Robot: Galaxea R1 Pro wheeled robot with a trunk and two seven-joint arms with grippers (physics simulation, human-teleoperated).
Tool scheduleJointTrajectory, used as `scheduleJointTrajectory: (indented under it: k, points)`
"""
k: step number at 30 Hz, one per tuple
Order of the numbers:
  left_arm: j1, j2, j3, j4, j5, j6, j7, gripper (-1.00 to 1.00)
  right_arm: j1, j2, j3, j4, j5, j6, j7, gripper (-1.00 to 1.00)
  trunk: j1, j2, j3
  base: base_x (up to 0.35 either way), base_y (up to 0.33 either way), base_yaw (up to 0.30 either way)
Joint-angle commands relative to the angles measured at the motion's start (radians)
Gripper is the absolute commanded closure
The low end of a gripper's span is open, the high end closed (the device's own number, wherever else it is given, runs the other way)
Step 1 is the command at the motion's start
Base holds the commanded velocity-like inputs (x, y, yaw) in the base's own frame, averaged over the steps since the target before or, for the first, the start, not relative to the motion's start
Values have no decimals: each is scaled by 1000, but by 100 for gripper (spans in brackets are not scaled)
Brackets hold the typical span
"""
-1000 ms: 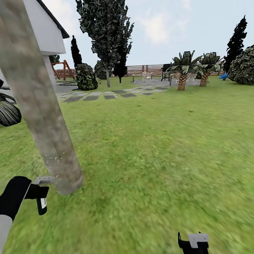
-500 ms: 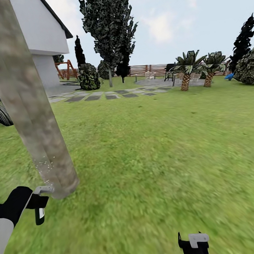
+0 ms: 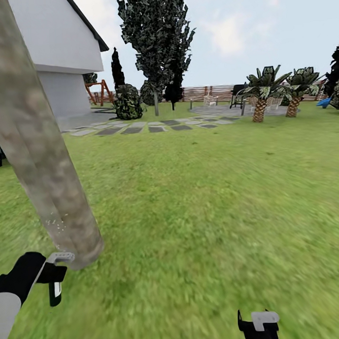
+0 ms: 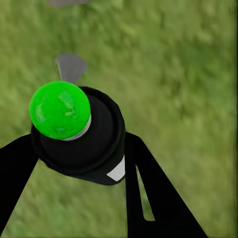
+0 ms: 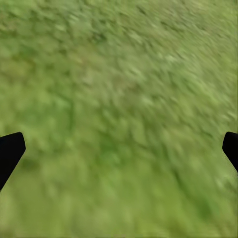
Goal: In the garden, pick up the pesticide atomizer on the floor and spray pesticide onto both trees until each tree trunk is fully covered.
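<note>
Pesticide atomizer [image 3: 54, 273]: dark body, light grey nozzle, white label; clamped in left gripper [image 4: 79, 163]. One mottled beige-brown tree trunk [image 3: 38, 145] seen. Right gripper [image 5: 119, 148] spread wide, nothing held

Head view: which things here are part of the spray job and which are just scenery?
Job:
- pesticide atomizer, gripped in the left gripper, nozzle toward the trunk
- tree trunk, mottled, with spray specks low down

Scenery:
- palms
- dark conifer
- house
- stepping stones
- fence
- right gripper, open over grass
</note>
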Motion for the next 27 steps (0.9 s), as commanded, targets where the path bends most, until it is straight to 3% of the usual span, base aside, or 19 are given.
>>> scheduleJointTrajectory:
  k: [1, 3, 6, 10, 12, 13, 14, 17, 24, 27]
  points:
    - [-1, -1, 5, 8, -11, 2, -9, 100, -1, 0, -5, 2, 11, -2, -7, -100, 0, 0, -1, 134, -43, 86]
    - [-1, -1, 5, 37, -11, -18, -9, 100, -1, 0, -5, 2, 11, -2, -7, -100, 0, 0, -1, 52, -17, 201]
    - [-1, -1, 6, 133, 0, -144, 5, 100, -1, 0, -5, 2, 11, -2, -6, -100, 0, 0, -1, 7, -2, 230]
    - [1, -17, 5, 184, 80, -187, 12, 100, -1, 0, -5, 2, 12, -2, -6, -100, 0, 0, -1, 44, -113, 50]
    - [2, -31, 5, 237, 107, -245, 16, 100, -1, 0, -5, 2, 12, -2, -6, -100, 0, 0, -1, 144, -238, 4]
    - [2, -38, 5, 266, 119, -313, 42, 100, -1, 0, -5, 2, 12, -2, -6, -100, 0, 0, -1, 208, -212, 1]
    - [2, -39, 5, 275, 122, -332, 66, 100, -1, 0, -5, 2, 12, -2, -6, -100, 0, 0, -1, 220, -207, 1]
    - [8, -36, 6, 286, 124, -348, 103, 100, -1, 0, -5, 2, 12, -2, -6, -100, 0, 0, -1, 237, -192, 0]
    - [15, -34, 81, 286, 126, -355, 113, 100, -1, 0, -5, 2, 11, -1, -8, -100, 0, 0, -1, 284, -136, 177]
    - [16, -30, 94, 287, 126, -355, 114, 100, -1, 0, -5, 2, 11, -1, -8, -100, 0, 0, -1, 291, -126, 276]
